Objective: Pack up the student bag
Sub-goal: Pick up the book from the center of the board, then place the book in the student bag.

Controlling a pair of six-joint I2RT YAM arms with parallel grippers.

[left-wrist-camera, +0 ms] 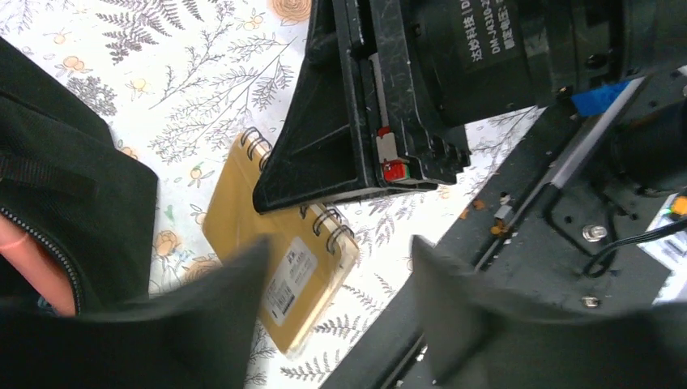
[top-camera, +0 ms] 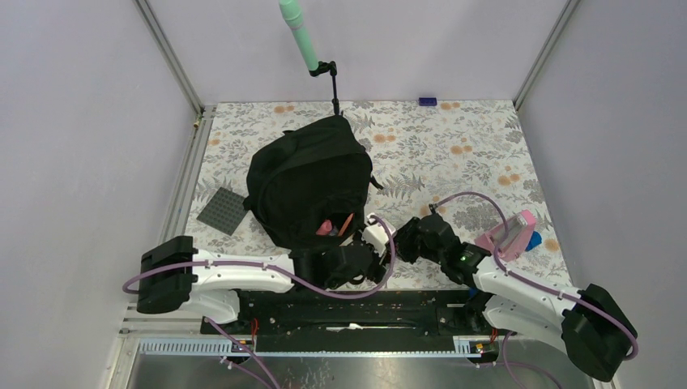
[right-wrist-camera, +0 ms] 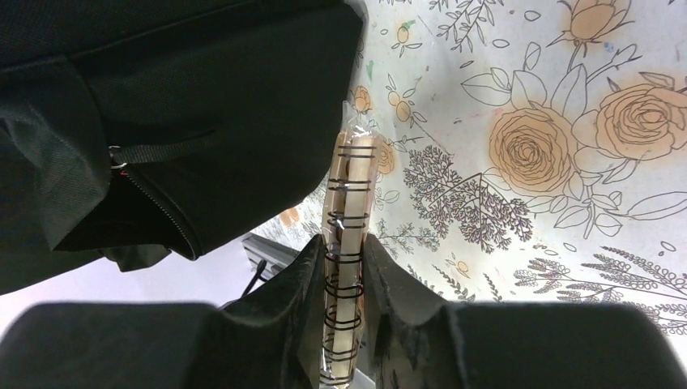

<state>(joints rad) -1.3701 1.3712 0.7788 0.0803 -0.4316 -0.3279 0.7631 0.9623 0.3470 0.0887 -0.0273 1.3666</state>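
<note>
Clamping the wire spine of a yellow notebook (left-wrist-camera: 275, 243), the right pincer (right-wrist-camera: 344, 255) holds it just beside the bag (top-camera: 304, 182), which lies left of centre on the floral surface (top-camera: 454, 146), its mouth toward the arms. The left pincer (left-wrist-camera: 340, 247) stands partly open near the notebook, with nothing between its fingers. A white barcode label (left-wrist-camera: 292, 279) on the cover is too small to read. The right arm's motor (left-wrist-camera: 502, 40) reads "DM-J4310" under Chinese characters.
</note>
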